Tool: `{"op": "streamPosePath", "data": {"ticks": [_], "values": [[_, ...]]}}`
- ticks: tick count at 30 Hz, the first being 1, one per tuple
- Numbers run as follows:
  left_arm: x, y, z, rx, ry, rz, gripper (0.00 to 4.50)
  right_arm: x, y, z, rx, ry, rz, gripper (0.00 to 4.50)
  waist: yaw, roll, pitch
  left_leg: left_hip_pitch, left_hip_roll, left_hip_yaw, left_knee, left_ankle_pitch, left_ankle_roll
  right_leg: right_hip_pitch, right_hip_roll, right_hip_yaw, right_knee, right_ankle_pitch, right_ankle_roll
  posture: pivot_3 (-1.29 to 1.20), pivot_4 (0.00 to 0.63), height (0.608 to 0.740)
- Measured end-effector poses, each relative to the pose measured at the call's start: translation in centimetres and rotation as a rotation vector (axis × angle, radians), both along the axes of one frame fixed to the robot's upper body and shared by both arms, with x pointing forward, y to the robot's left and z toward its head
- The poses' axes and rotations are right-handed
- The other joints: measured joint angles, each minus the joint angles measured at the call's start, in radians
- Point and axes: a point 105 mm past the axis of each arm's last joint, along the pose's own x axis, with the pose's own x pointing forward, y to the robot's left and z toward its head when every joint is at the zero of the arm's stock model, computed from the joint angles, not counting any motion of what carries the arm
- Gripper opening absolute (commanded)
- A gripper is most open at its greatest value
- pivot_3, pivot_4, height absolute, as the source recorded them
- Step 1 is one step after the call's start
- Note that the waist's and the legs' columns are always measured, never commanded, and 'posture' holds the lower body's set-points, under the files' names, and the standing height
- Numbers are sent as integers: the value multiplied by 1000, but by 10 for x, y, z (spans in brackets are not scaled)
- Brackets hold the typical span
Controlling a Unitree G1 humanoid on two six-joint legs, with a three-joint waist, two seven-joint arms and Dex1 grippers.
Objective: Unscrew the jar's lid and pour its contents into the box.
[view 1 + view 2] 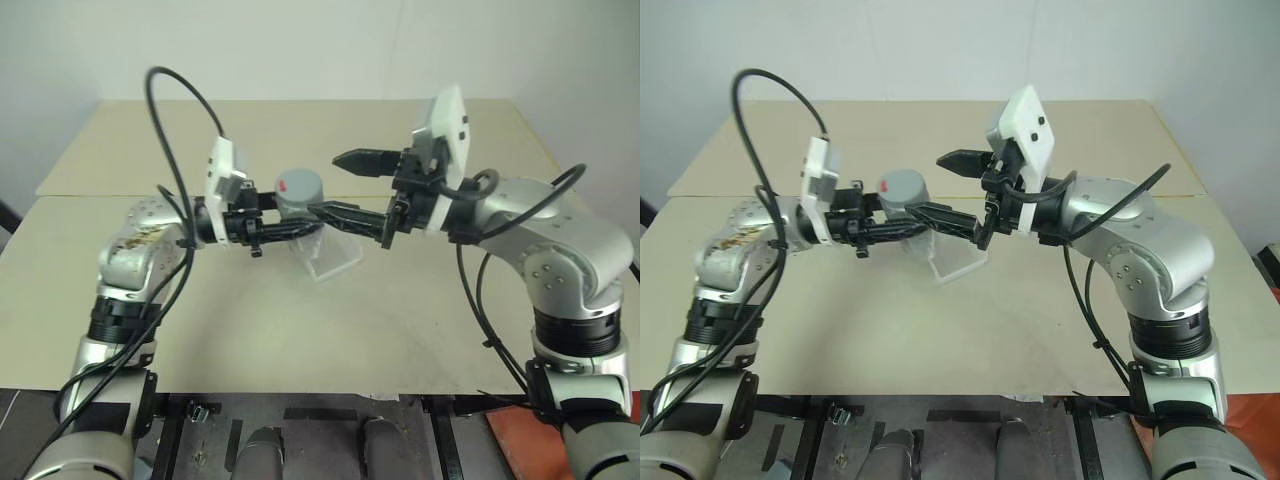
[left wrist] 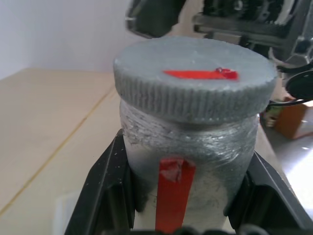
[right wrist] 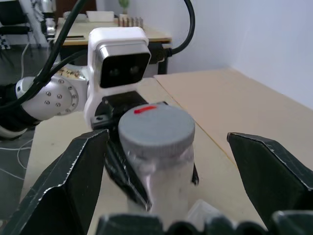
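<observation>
right wrist view: jar [image 3: 159, 161] between right gripper's [image 3: 171, 161] spread fingers.

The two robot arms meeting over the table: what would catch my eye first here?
Most striking is the grey jar held above the middle of the table in the left gripper, its ribbed lid on and marked with a red strip. The right gripper comes in from the opposite side with its black fingers spread wide, one on each side of the jar. Just below the jar, a clear plastic box sits on the table.
</observation>
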Motion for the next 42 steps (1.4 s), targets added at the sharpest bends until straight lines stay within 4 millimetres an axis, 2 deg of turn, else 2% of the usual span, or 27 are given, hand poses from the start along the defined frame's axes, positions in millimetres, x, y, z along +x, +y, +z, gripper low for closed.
{"op": "streamPosePath", "data": {"ticks": [3,12,15,18,19,23,28,32,36,38,41,42], "values": [[1,-8,-2,1,2,-41,1928,1,5,-1,-4,2,-2,4500,-11,0,0,-1,0,0,0,1,-1,-1,0,0,0,0,0,0,150,740],[0,-11,-2,16,-20,-75,1928,2,15,-4,-20,15,3,4500,-21,0,0,-1,0,-1,0,1,-1,-1,0,0,1,0,0,0,150,740],[0,-11,-2,16,-20,-79,1928,4,15,-5,-21,17,-5,3958,-20,0,0,-1,0,-1,0,1,-1,-1,0,0,1,0,0,0,150,740],[0,-10,-2,16,-23,-77,1928,4,17,-6,-16,26,2,2911,-22,0,0,-1,0,-1,0,1,-1,-1,0,0,1,0,0,0,150,740],[0,-10,-1,19,-24,-74,1928,5,17,-6,-14,31,4,2744,-22,0,0,-1,0,-1,0,1,-1,-1,0,0,1,0,0,0,150,740],[-2,-8,-2,30,-24,-89,1928,4,18,-8,-12,45,73,2744,-21,0,0,-1,0,-1,0,1,-1,-1,0,0,1,0,0,0,150,740],[-22,-9,3,54,-22,-225,1928,-6,15,-5,-38,17,339,2744,-23,0,0,-1,0,-1,0,1,-1,-1,0,0,1,0,0,0,150,740],[-37,-12,7,87,-19,-349,1928,-12,14,-2,-70,-7,621,2744,-29,0,0,0,0,-1,0,1,-1,0,0,0,1,0,0,0,150,740],[-40,-14,5,105,-19,-378,1928,-9,16,-4,-98,-21,747,2744,-43,0,0,0,0,-1,0,1,-2,-1,0,0,2,0,0,0,150,740],[-38,-13,3,109,-13,-364,1928,-5,17,-6,-95,-34,746,3462,-45,0,0,0,0,-1,0,1,-2,-1,0,0,3,0,0,0,150,740],[-37,-12,0,97,3,-347,1928,1,18,-9,-104,-39,696,4312,-47,0,0,0,0,-1,0,4,-6,-1,0,0,4,0,0,0,150,740],[-37,-12,-1,94,6,-344,1928,3,16,-10,-101,-37,670,4453,-46,0,0,0,0,-2,0,4,-7,-1,0,0,4,0,0,0,150,740]]}}
